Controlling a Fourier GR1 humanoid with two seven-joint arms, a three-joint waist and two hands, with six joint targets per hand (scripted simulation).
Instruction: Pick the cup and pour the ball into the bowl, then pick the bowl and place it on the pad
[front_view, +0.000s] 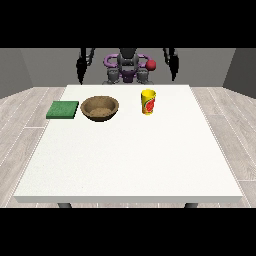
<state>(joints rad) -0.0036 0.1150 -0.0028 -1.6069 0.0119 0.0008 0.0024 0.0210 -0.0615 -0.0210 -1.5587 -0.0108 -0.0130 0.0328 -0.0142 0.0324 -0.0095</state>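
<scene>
Both hands (80, 70) (173, 67) are hanging beside the torso, finger state impossible to tell; cup (148, 102) is standing upright on tabletop (130, 160) beside bowl (100, 108), pad (63, 109) just beyond; nothing grasped yet.

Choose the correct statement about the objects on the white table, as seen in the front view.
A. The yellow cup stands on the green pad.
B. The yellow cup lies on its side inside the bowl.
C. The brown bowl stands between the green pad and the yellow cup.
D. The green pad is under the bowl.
C: the brown bowl stands on the table with the green pad at its left in the view and the upright yellow cup at its right, all apart.
</scene>
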